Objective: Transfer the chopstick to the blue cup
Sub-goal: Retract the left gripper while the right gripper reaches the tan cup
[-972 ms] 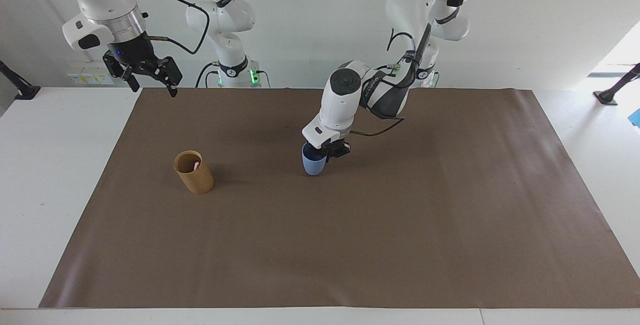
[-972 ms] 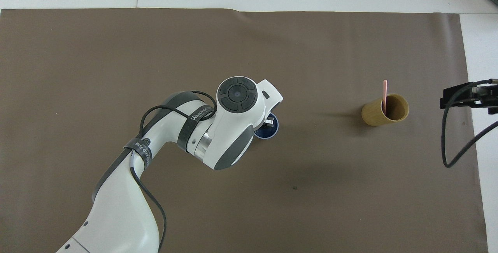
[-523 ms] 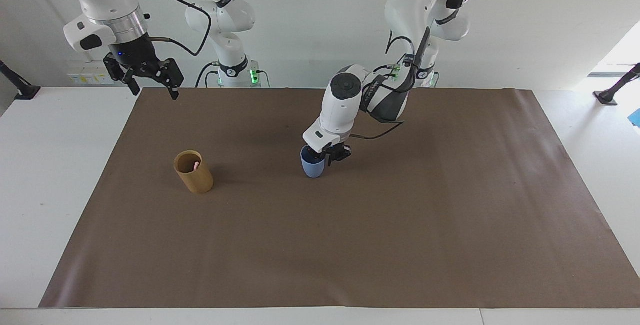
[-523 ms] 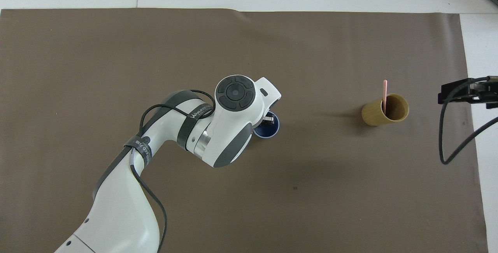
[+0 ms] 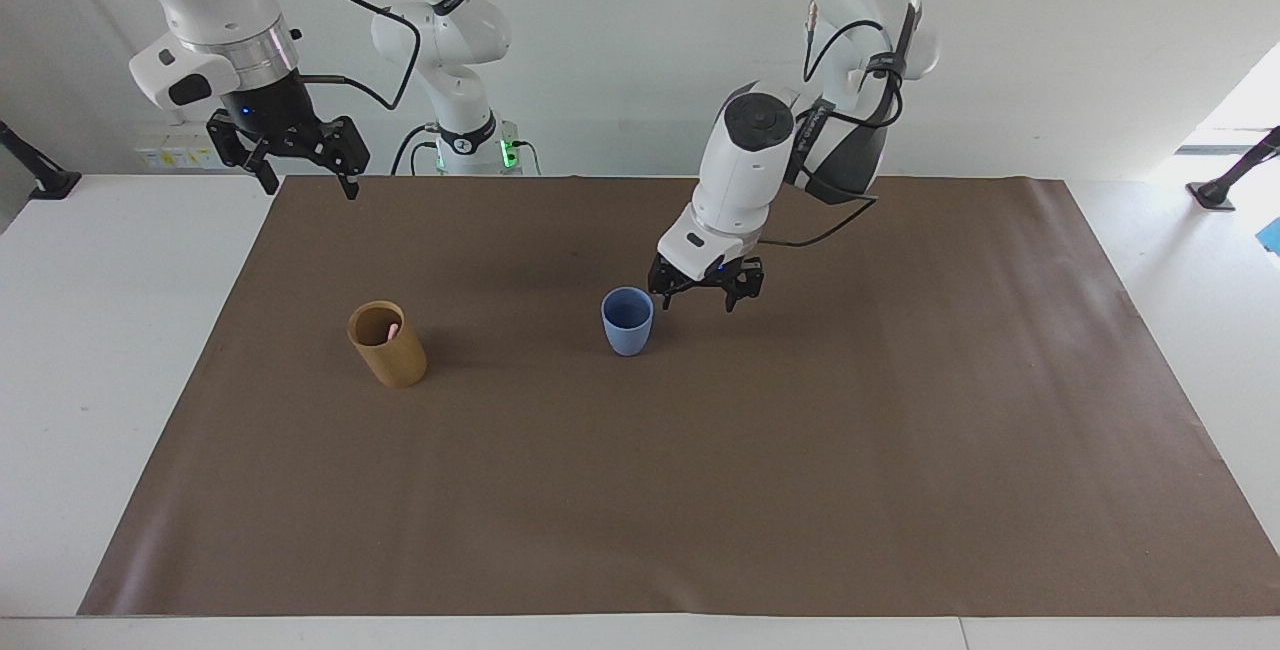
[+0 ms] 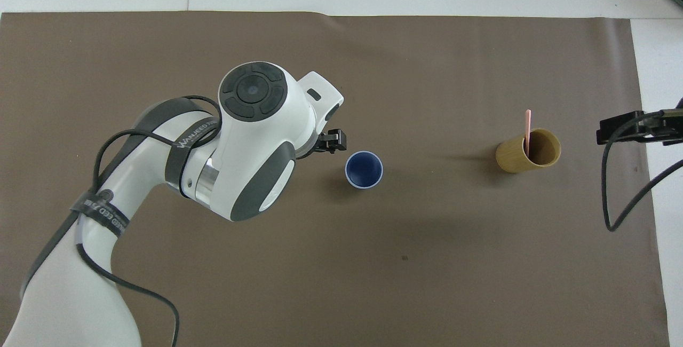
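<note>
1. The right gripper [image 5: 304,175] hung in the air over the edge of the brown paper mat [image 5: 700,490] at the right arm's end of the white surface [image 5: 90,350], its fingers spread wide and holding nothing. That arm was starting to move.
2. A tall tan cylindrical wooden holder [image 5: 388,345] stood upright on the mat toward the right arm's end. One thin, pale pink chopstick [image 6: 527,129] stood inside it, leaning on the rim, with its upper part sticking out above the holder in the overhead view; in the facing view only a pink tip showed inside the opening.
3. A small light-blue matte cup [image 5: 627,321] without a handle stood upright near the middle of the mat, well apart from the holder. Nothing showed inside it.
4. The left gripper [image 5: 706,292] hovered just beside the blue cup, toward the left arm's end, above the mat. Its fingers were spread wide and empty, not touching the cup.
</note>
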Available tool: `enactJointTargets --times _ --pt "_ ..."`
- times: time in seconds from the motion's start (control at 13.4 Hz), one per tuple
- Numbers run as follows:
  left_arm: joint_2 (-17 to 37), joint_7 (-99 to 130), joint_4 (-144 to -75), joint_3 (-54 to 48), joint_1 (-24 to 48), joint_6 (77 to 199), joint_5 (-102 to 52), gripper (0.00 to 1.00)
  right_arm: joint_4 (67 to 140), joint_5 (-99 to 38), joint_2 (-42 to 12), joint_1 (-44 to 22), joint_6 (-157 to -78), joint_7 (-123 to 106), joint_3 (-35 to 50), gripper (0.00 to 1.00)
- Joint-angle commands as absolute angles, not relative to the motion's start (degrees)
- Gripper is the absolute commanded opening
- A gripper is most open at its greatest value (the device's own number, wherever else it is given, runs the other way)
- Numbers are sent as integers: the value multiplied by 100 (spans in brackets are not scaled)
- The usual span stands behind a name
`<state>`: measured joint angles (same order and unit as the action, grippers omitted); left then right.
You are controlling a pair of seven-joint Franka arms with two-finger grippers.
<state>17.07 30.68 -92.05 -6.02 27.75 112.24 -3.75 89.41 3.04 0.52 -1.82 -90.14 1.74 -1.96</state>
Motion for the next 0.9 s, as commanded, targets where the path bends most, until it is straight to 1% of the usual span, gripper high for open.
enactJointTargets --times 0.0,0.15,0.37,0.52,0.67,0.75,0.82 --pt "1145 2674 -9343 -633 2261 10725 -378 100 8877 422 -376 -307 -9228 88 -150 100" --pt "889 2121 -9360 -633 1804 10251 -378 100 8825 422 -728 -518 -9526 105 -149 100" --pt "660 1041 -9387 -633 1136 9547 -378 100 8596 439 -1264 -720 -9676 132 -149 100" --pt "414 215 -9387 -633 609 9204 -378 100 8631 632 -1432 -738 -10035 132 -141 89" --pt "282 -209 -9369 -633 300 8940 -378 100 8805 703 -1494 -869 -10291 132 -123 76" --pt "229 -350 -9317 -633 177 8825 -369 100 8928 712 -1494 -853 -10431 132 -123 74" --pt "142 -482 -9290 -615 89 8798 -360 100 9043 712 -1485 -853 -10537 123 -123 73"
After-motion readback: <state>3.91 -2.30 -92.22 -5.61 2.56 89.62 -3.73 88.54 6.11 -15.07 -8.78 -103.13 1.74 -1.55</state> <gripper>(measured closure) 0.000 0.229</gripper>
